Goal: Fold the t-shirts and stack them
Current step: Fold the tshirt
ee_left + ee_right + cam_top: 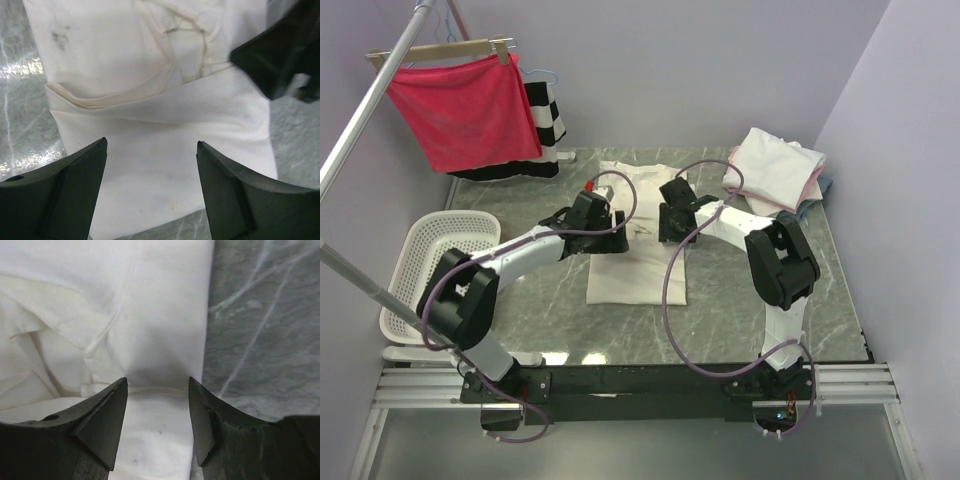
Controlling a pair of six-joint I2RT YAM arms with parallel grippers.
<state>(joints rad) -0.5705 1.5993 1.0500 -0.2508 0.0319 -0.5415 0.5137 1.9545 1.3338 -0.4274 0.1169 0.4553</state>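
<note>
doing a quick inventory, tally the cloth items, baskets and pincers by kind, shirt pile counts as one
t-shirt laid flat: 1
shirt pile: 1
hanging cloths, red cloth and striped garment: 2
basket: 1
pincers, left pincer and right pincer, both open: 2
total: 7

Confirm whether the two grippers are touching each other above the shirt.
Apart: top view shows cream shirt between the left gripper and the right gripper.
</note>
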